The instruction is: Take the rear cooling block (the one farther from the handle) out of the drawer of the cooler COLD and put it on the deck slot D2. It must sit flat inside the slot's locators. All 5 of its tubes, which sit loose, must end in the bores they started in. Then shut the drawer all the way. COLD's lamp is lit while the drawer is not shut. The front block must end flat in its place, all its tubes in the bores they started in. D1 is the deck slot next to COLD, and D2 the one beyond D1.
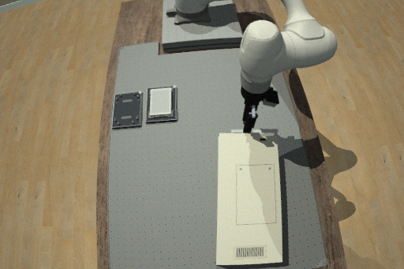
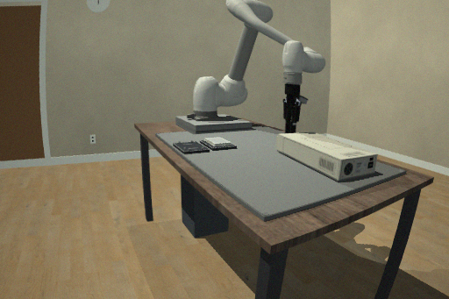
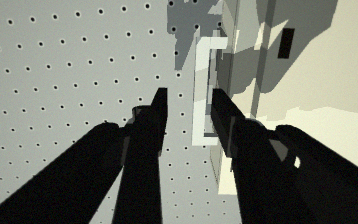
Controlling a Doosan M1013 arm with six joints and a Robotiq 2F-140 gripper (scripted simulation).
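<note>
The cooler COLD (image 1: 229, 195) (image 2: 313, 151) (image 3: 350, 90) is a long cream box. No gap shows at its drawer, which looks shut; the blocks and tubes inside are hidden. Its pale handle (image 1: 235, 131) (image 3: 199, 100) stands out from the front end. The small rectangle (image 3: 286, 43) on the top near the front is dark. My gripper (image 1: 248, 130) (image 2: 289, 131) (image 3: 189, 102) is partly open, pointing down above the handle, with the handle bar between the fingertips in the wrist view but not gripped. D2 (image 1: 127, 109) (image 2: 190, 146) is a dark, empty slot.
D1 (image 1: 174, 109) lies between D2 and COLD and bears a white rectangular piece (image 1: 160, 101) (image 2: 217, 141). The perforated grey deck (image 1: 166, 187) (image 2: 228, 168) lies under everything. The robot's raised base plate (image 1: 197, 33) (image 2: 219, 125) is at the back.
</note>
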